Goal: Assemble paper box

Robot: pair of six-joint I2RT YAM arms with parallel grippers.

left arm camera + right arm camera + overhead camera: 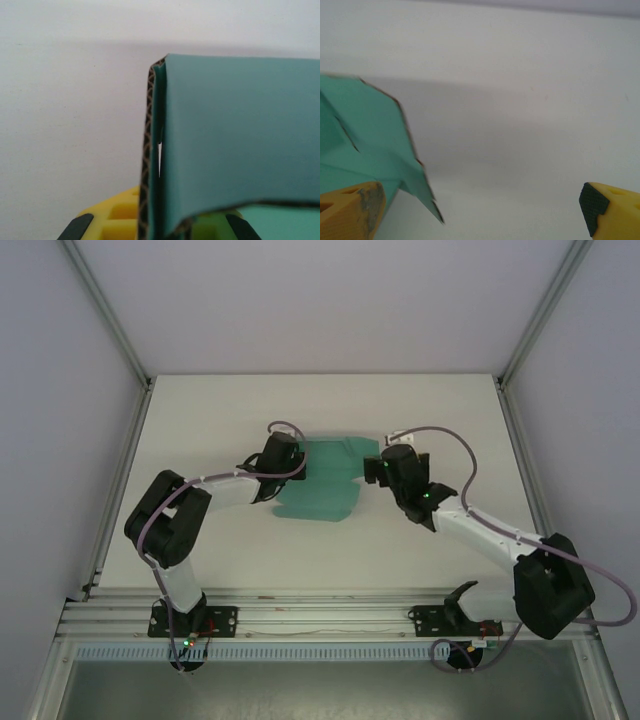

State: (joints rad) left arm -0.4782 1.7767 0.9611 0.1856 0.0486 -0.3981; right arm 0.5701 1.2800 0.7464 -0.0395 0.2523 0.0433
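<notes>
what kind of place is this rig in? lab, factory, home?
Probably a lab robot cell: white table inside aluminium frame posts with plain panels, left arm and right arm bolted to a rail at its near edge, teal paper box between them.

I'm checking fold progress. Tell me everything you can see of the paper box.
The paper box is teal-green corrugated card, a partly folded sheet with flaps, lying on the table. One flap is bent over double at its left edge, pinched by the left gripper. The open right gripper sits at its right edge; contact is unclear.
</notes>
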